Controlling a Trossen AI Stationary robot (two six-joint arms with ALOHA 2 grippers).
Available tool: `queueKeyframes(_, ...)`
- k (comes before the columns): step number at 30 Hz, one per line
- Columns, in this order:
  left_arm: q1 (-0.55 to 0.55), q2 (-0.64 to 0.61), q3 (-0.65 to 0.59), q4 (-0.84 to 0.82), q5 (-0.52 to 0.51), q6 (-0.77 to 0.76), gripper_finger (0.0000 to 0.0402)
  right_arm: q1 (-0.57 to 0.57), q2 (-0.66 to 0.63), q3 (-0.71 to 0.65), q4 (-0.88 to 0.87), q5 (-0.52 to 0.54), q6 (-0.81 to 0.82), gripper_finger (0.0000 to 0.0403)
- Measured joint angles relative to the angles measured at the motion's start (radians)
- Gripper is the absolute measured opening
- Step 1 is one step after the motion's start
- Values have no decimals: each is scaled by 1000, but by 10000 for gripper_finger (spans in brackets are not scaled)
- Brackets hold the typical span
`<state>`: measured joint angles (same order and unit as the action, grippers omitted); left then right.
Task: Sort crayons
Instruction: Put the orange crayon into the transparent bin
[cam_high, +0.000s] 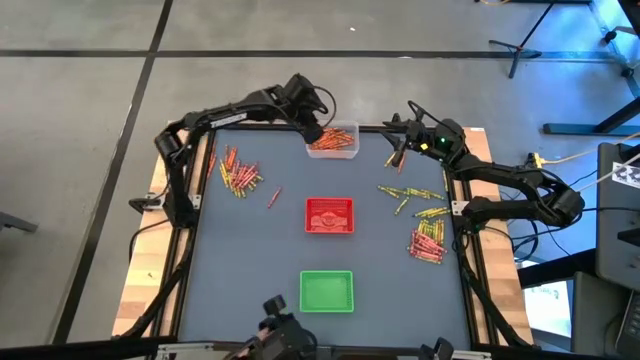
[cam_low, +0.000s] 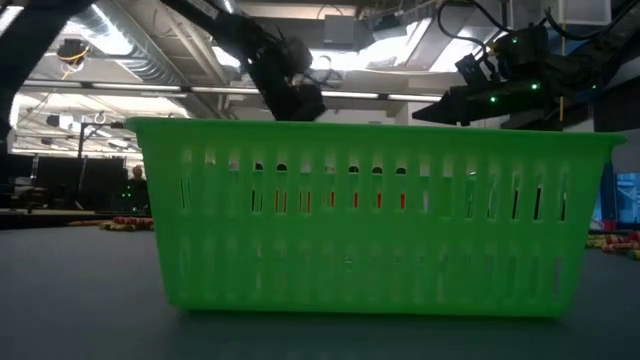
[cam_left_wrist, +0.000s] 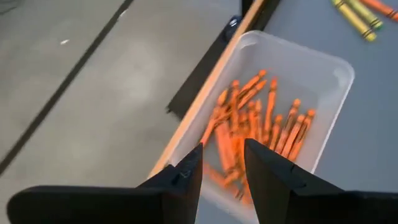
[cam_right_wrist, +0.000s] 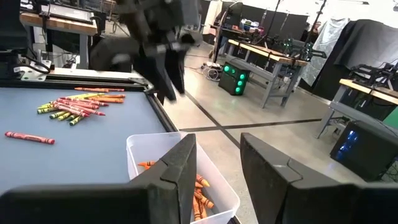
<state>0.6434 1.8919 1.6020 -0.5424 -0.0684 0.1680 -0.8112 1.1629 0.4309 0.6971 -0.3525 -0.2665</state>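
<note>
At the top centre of the high view we see the left gripper (cam_high: 313, 131) hanging over the clear tray (cam_high: 347, 128), which sits against the far edge of the table (cam_high: 250, 260). In the left wrist view its two dark fingers (cam_left_wrist: 186, 177) stand a little apart with nothing between them, and below the gap lies the tray's heap of orange crayons (cam_left_wrist: 255, 127).

The right gripper (cam_high: 400, 152) is just to the right of that tray in the high view, raised above the table. In the right wrist view its fingers (cam_right_wrist: 177, 171) are likewise apart with a clear gap and hold nothing; the clear tray and a few orange crayons show beneath them, and the left gripper shows farther off at the upper left of that frame.

The rest of the crayons lie loose on the table. A mixed pile (cam_high: 238, 172) sits at the upper left of the table in the high view, with a single red crayon (cam_high: 275, 197) just to its lower right. Scattered yellow-green crayons (cam_high: 408, 195) lie at the right, and below them a denser, mostly red pile (cam_high: 428, 243) sits near the right edge.

The red tray (cam_high: 329, 215) is at the table's centre and the green tray (cam_high: 327, 291) below it; the green one fills the low view.
</note>
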Motion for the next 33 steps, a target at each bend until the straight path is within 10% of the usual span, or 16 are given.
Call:
queueKeyframes(13,93,-181,-43,-359,-125,-80,103,0,0,0,-6,0,0,124)
queueKeyframes(33,311,-255,-496,-371,-144,-293,103,0,0,0,-10,0,0,124)
